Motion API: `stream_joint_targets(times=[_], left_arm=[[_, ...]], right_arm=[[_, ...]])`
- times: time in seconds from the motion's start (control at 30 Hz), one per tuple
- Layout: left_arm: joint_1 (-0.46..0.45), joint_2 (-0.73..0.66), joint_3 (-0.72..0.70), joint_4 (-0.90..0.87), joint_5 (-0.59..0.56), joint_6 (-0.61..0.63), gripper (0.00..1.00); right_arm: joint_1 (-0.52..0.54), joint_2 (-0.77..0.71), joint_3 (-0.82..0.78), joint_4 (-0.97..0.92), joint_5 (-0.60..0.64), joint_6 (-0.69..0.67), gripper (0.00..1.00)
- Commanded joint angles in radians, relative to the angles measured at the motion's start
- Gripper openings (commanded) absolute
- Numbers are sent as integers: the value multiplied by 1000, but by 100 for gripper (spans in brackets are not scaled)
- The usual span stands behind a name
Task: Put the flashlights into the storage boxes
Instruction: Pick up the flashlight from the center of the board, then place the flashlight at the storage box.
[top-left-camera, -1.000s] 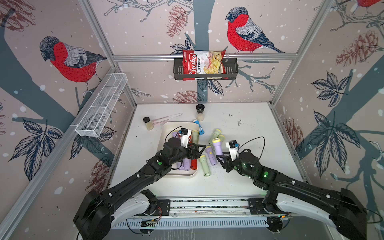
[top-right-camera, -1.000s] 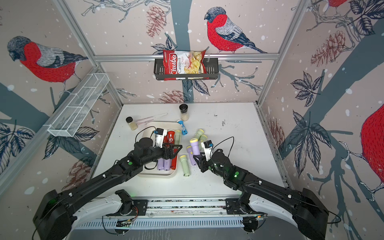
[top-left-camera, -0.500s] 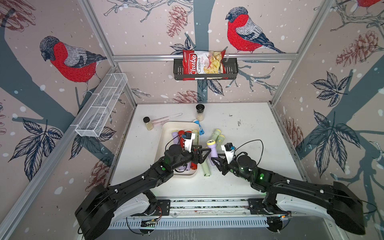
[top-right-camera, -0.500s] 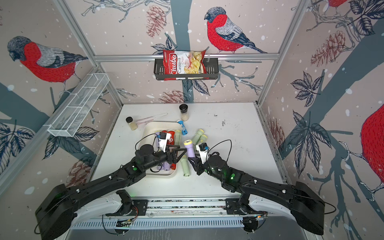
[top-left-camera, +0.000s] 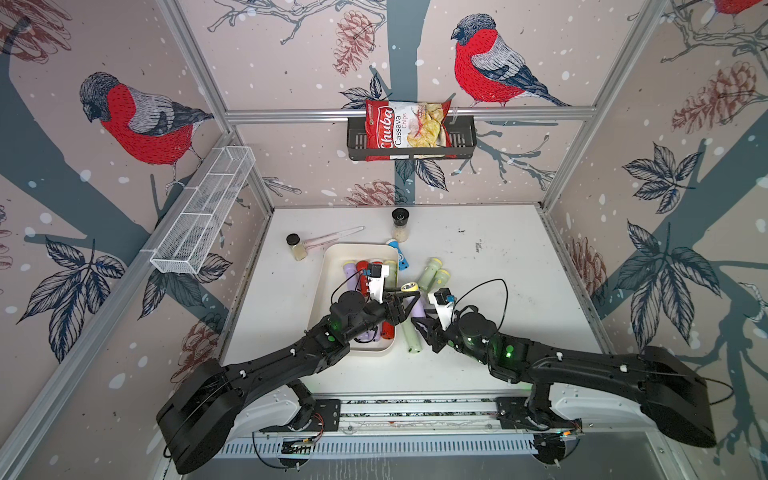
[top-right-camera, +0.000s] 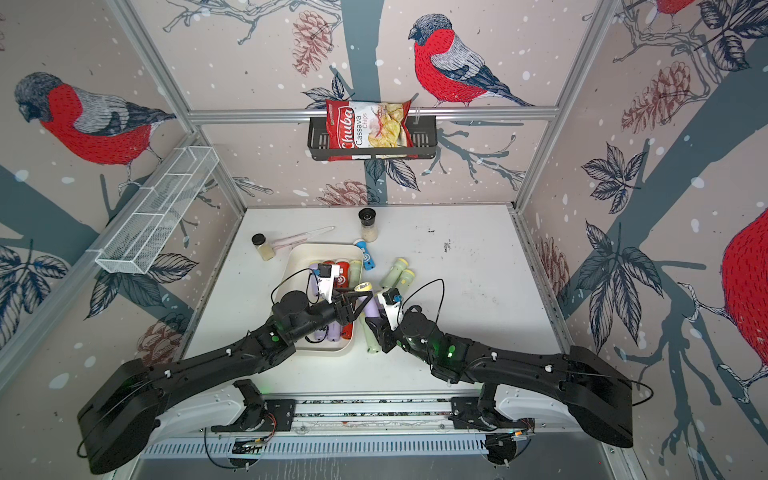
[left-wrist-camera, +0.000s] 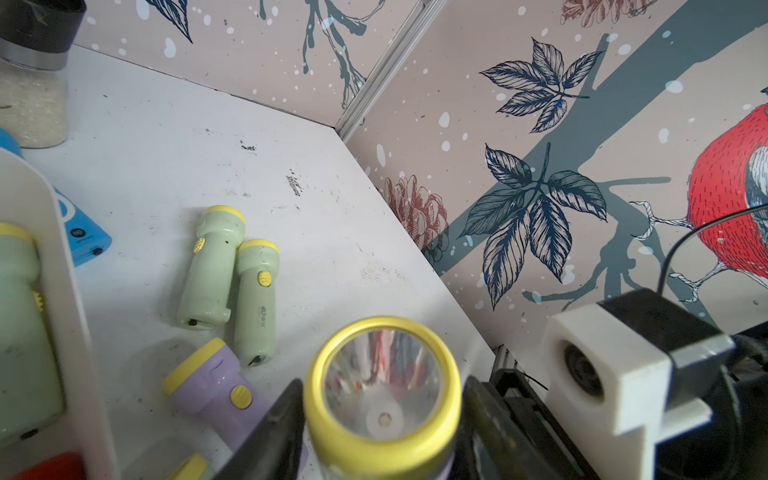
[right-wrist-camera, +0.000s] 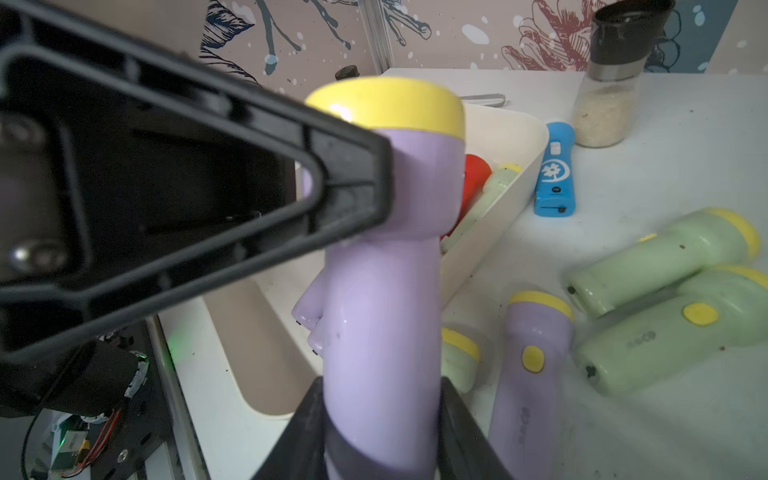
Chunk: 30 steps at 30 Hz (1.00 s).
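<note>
- Two end effectors are at one lilac flashlight (right-wrist-camera: 382, 270), held upright with its yellow head up, just beside the cream-white tray (top-left-camera: 356, 248) and off the tray's long wall on the right arm's side.
- The right end effector (right-wrist-camera: 380, 386) is clamped on the bottom of the lilac barrel.
- The left end effector (left-wrist-camera: 380, 386) reaches across the tray, its fingers (left-wrist-camera: 274, 432) closing on opposite sides of the yellow head.
- In the tray, a red flashlight (right-wrist-camera: 476, 174) and a pale green flashlight (left-wrist-camera: 20, 332) lie lengthwise among lilac ones.
- A blue flashlight (right-wrist-camera: 555, 178) lies on the worktop (top-left-camera: 498, 257) just beside the tray's far corner, outside the wall.
- Two more pale green flashlights (left-wrist-camera: 210, 266) (left-wrist-camera: 255, 299) lie touching side by side on the worktop, near the tray on the right arm's side.
- A second lilac flashlight (right-wrist-camera: 532, 361) lies on the worktop between that pair and the tray.
- A black-capped jar (top-left-camera: 400, 226) stands beyond the tray's far end.
</note>
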Motion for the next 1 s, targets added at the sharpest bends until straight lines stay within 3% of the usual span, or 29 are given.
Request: stream_joint_targets(times=[0.0, 0.37, 0.4, 0.43, 0.47, 0.5, 0.63, 0.8, 0.97], left_arm=[[-2, 8, -5, 65, -15, 9, 58], [13, -14, -5, -5, -94, -10, 43], [23, -21, -3, -25, -95, -10, 42], [37, -28, -2, -51, -92, -15, 42], [59, -38, 3, -89, -80, -23, 41], [89, -46, 7, -136, -55, -30, 40], [180, -97, 53, -407, -27, 25, 39], [219, -105, 218, -897, -197, 119, 39], [246, -54, 288, -1085, -336, 142, 39]], right_arm=[[2, 15, 18, 43, 2, -36, 31], [2, 22, 17, 61, -5, -68, 35], [0, 19, 15, 61, 7, -69, 40], [0, 18, 15, 59, 23, -67, 53], [-2, 15, 16, 54, 36, -62, 92], [-9, 17, 23, 40, 38, -58, 99], [-43, 23, 47, -7, 10, -30, 99], [-90, 38, 15, 43, -56, 8, 99], [-114, 78, 25, 50, -97, 22, 99]])
